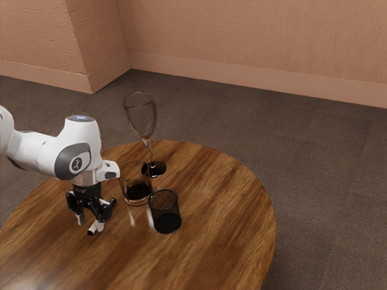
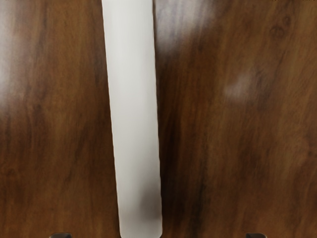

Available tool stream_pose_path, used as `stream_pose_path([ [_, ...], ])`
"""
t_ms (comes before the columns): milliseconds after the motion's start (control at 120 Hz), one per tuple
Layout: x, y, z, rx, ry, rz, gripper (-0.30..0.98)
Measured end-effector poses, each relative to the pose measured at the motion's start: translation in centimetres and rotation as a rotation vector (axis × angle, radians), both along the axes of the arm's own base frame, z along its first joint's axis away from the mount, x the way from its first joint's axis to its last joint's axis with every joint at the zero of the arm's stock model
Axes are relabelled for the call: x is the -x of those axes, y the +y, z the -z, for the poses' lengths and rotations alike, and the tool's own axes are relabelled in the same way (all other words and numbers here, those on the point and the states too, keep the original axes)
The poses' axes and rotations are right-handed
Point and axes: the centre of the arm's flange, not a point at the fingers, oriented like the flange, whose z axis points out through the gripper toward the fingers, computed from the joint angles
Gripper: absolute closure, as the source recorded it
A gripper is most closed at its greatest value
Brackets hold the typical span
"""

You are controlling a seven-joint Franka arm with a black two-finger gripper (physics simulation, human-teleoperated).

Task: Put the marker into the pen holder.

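The marker lies on the wooden surface, under the tool, outside of the pen holder; its body is white, w/ a black end in the ext. view. The tool's two fingers are spread apart, w/ the marker b/w them but not pinched; in the wrist view one white end of it reaches b/w the two fingertips.

The pen holder is a black mesh cup; it stands upright, to the ext. view's right of the tool, a bit apart from it; just beside it, on its left in the same view, stands a short glass, upright also, w/ a dark bottom; behind this glass, nearer to the wall, is a tall wine glass on its stem; the surface is round, brown, w/ visible grain; around it is dark carpet.
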Motion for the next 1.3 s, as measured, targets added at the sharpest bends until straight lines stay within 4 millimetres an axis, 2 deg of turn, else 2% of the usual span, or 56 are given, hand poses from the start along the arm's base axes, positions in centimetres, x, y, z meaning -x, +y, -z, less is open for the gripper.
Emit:
stream_pose_path([
  [242, -0.1, 0.6, 0.5, 0.002, -0.079, -0.088, 0.31],
  [392, 0.7, 0.6, 1.1, 0.002, -0.083, -0.116, 0.36],
  [850, 0.7, 0.8, 1.3, -0.010, -0.095, -0.160, 0.72],
  [1192, 0.6, 1.4, 1.7, -0.028, -0.084, -0.195, 0.76],
  [1242, 0.4, 1.4, 1.1, -0.029, -0.093, -0.199, 0.77],
  [1300, 0.2, 1.5, -1.4, -0.025, -0.129, -0.204, 0.77],
])
